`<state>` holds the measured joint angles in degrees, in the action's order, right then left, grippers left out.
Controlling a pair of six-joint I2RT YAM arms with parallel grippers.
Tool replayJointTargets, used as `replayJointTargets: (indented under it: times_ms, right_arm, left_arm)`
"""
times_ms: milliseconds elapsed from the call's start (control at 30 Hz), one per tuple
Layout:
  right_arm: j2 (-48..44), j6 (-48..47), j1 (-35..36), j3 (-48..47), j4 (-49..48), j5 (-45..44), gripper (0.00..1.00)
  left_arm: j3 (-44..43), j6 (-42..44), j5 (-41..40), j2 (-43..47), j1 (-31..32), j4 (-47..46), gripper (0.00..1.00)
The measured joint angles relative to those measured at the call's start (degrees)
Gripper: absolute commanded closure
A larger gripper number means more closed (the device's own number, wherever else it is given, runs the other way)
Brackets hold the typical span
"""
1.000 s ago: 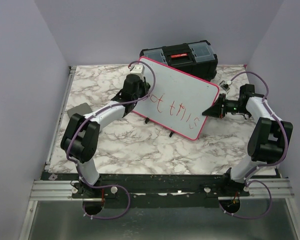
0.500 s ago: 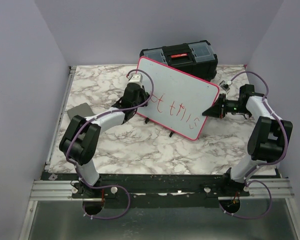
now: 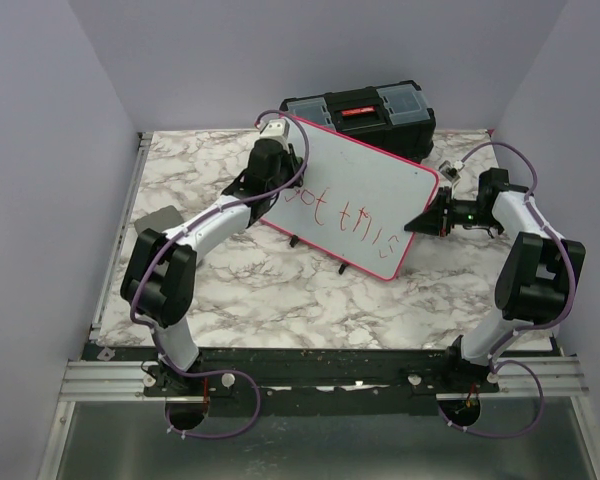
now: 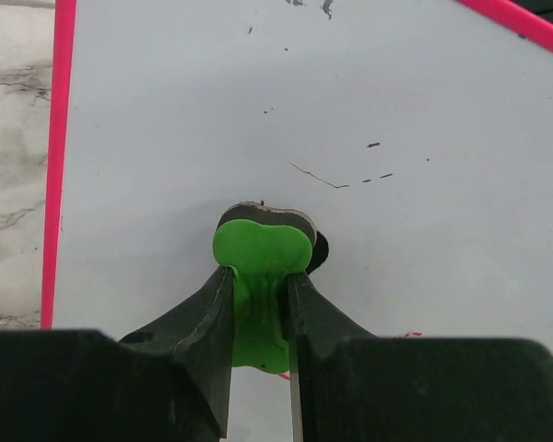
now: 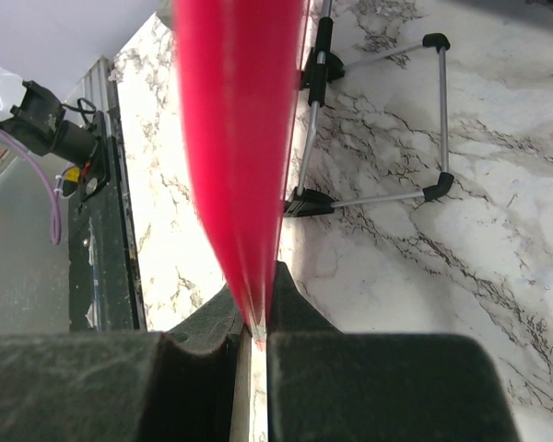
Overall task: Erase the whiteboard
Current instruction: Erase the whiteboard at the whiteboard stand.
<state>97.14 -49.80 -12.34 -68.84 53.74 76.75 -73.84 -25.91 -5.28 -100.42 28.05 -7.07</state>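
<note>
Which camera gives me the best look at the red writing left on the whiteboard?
Top external: the whiteboard faces it, with the red writing legible across its lower half. Left wrist shows only mostly blank board around the green eraser. Right wrist sees just the pink rim edge-on.

The left arm hid the start of the red writing on the whiteboard; the board covered the black toolbox's near side; the left gripper's fingers hid much of the green piece; the pink rim was blurred in the right wrist view.
</note>
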Motion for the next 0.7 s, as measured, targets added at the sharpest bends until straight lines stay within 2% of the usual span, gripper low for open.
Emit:
replayJointTargets:
  times_ms: [167,400,700]
  right_arm:
    - [0.07,0.09,0.00,-0.11,-0.02,0.00,0.99]
    - [0.04,3.19,0.00,0.11,-2.40,-0.20,0.99]
    - [-0.96,7.74,0.00,1.62,-6.99,-0.48,0.99]
  left_arm:
    - [0.79,-0.37,0.17,-0.20,-0.48,0.85,1.00]
    - [7.08,-1.88,0.72,-0.09,-0.90,0.76,1.00]
    - [8.41,-2.67,0.79,0.15,-0.07,-1.29,1.00]
